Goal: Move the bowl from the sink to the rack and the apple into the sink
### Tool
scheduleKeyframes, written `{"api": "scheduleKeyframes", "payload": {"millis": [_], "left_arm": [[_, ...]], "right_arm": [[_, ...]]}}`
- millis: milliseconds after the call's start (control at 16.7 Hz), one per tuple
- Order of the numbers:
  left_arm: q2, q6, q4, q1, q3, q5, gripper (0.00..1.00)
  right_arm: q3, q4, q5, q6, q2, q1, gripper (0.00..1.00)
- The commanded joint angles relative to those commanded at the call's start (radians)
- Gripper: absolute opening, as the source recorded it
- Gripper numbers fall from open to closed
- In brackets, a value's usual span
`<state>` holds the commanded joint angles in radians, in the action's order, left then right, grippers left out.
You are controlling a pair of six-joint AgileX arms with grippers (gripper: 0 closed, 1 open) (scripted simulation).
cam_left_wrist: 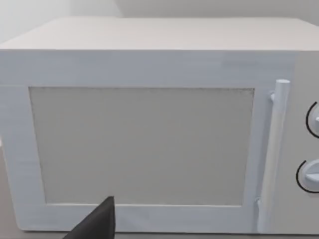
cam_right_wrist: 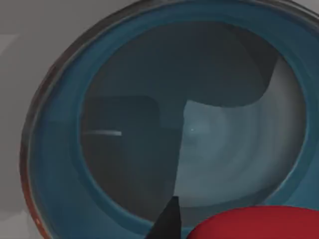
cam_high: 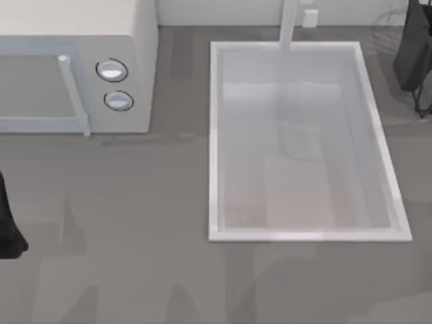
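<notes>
The bowl [cam_right_wrist: 189, 124] looms close under the right wrist camera, the apple [cam_right_wrist: 259, 224] at that frame's lower edge. In the top view the sink [cam_high: 216, 135] looks bare. The bowl likely goes first. Whether either claw is open cannot be told; the rack is hard to make out.

one of each main thing, two knobs, one arm.
there was one sink [cam_high: 214, 135] right of centre in the top view, with one faucet post [cam_high: 289, 23] at its upper rim. one microwave [cam_high: 128, 40] sat in the upper left, bearing two knobs [cam_high: 112, 70] and one door handle [cam_high: 73, 94]. one bowl [cam_right_wrist: 60, 164] and one apple [cam_right_wrist: 259, 224] appeared in the right wrist view. one dark arm was counted: the left arm [cam_high: 8, 229] at the left edge, with the rack at the upper right.
</notes>
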<state>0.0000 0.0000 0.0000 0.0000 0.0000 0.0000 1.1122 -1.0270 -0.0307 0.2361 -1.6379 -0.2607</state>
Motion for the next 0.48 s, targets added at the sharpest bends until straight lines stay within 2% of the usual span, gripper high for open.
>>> {"api": "scheduleKeyframes", "payload": {"millis": [180, 480], "left_arm": [[0.0, 0.0, 0.0, 0.0, 0.0, 0.0, 1.0], [0.0, 0.0, 0.0, 0.0, 0.0, 0.0, 1.0]], "right_arm": [[0.067, -0.084, 0.003, -0.001, 0.047, -0.001, 0.0], [0.072, -0.089, 0.004, -0.003, 0.05, 0.001, 0.0]]}}
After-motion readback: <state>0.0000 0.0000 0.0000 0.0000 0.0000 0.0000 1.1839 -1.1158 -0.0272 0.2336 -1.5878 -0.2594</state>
